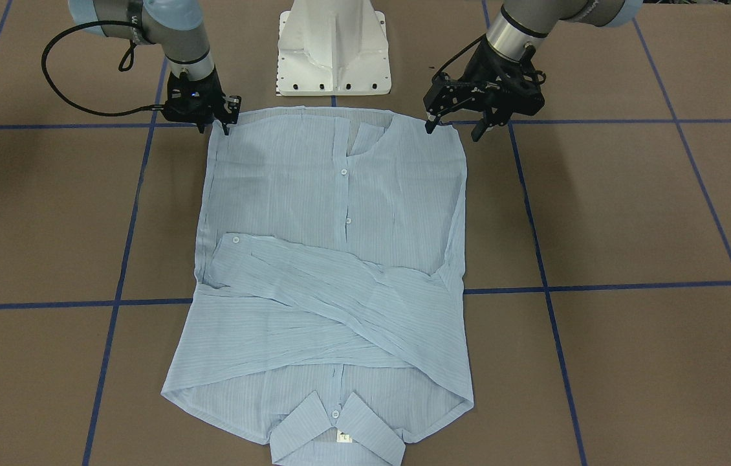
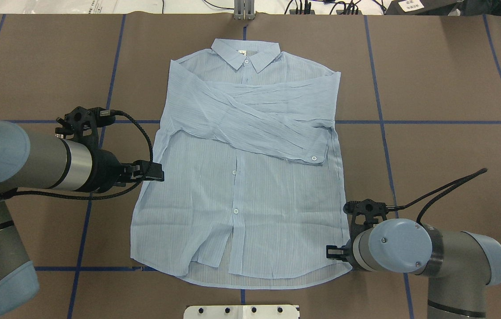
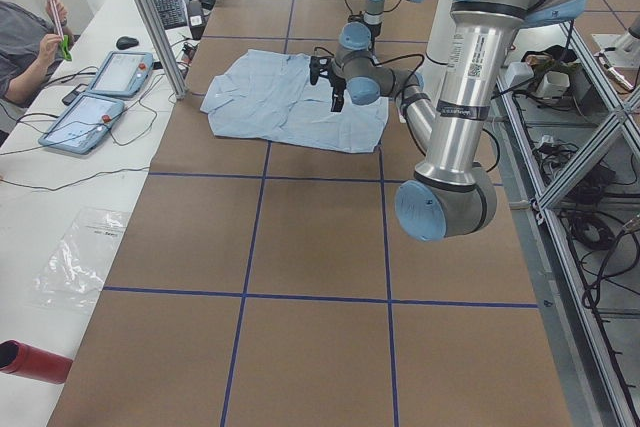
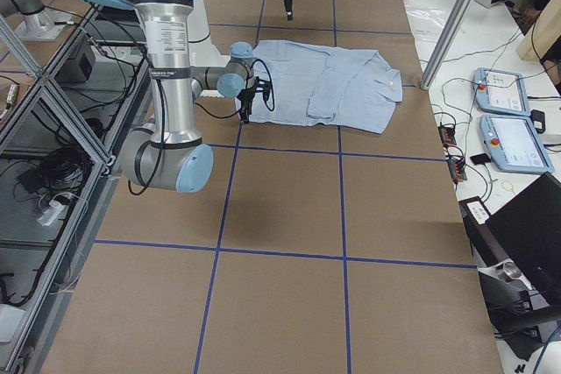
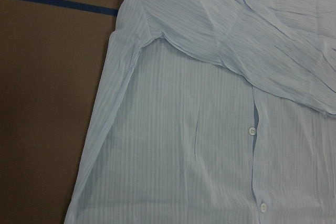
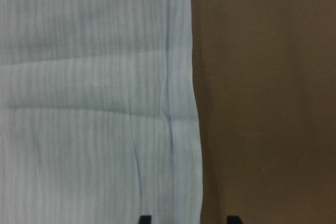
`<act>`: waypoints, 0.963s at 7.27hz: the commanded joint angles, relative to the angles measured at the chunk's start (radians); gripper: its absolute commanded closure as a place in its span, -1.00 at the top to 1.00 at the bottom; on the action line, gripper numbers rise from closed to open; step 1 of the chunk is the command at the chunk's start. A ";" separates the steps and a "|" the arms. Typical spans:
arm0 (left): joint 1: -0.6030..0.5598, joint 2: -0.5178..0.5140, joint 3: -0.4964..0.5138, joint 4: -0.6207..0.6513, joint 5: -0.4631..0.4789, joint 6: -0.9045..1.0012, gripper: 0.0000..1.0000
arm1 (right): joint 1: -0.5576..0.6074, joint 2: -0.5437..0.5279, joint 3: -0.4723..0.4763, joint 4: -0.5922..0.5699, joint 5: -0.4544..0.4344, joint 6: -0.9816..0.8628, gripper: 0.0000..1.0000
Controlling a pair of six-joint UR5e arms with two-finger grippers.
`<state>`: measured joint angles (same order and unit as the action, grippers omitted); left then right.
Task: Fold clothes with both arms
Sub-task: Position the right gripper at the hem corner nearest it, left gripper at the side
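Observation:
The pale blue striped shirt point(image 2: 241, 177) lies flat on the brown table, front up and buttoned, collar point(image 2: 246, 55) at the far side. Both sleeves are folded across the chest. My left gripper point(image 2: 155, 172) is open and empty. It hangs above the shirt's left side edge, well above the table in the exterior right view point(image 4: 289, 10). Its wrist view shows the armpit and placket point(image 5: 252, 129) but no fingers. My right gripper point(image 1: 213, 127) is open and low at the shirt's right hem corner. One fingertip point(image 6: 144, 217) is over the cloth and the other is over bare table.
The white pedestal base point(image 1: 333, 52) stands just behind the hem. Blue tape lines point(image 2: 432, 122) grid the brown table. A side bench with tablets point(image 3: 100, 97), an aluminium post point(image 3: 150, 17) and a person point(image 3: 25, 37) lies beyond the collar end.

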<state>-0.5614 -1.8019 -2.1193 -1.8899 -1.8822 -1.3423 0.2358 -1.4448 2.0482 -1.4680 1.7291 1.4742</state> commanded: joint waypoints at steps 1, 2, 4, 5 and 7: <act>0.000 -0.001 -0.001 0.000 0.000 0.000 0.98 | 0.007 0.000 0.001 -0.006 0.019 0.000 0.13; 0.000 -0.002 -0.001 0.000 0.000 0.000 0.98 | 0.013 0.000 0.001 -0.006 0.033 0.000 0.04; 0.000 -0.007 0.005 0.000 0.002 -0.001 0.98 | 0.013 0.003 -0.003 -0.006 0.043 0.000 0.04; 0.000 -0.007 0.007 -0.002 0.002 -0.001 0.98 | 0.011 0.006 -0.003 -0.006 0.043 0.000 0.04; 0.000 -0.007 0.005 0.000 0.000 -0.001 0.98 | 0.011 0.004 -0.010 -0.006 0.043 0.000 0.04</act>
<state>-0.5619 -1.8085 -2.1143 -1.8902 -1.8811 -1.3431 0.2473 -1.4405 2.0421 -1.4742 1.7714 1.4742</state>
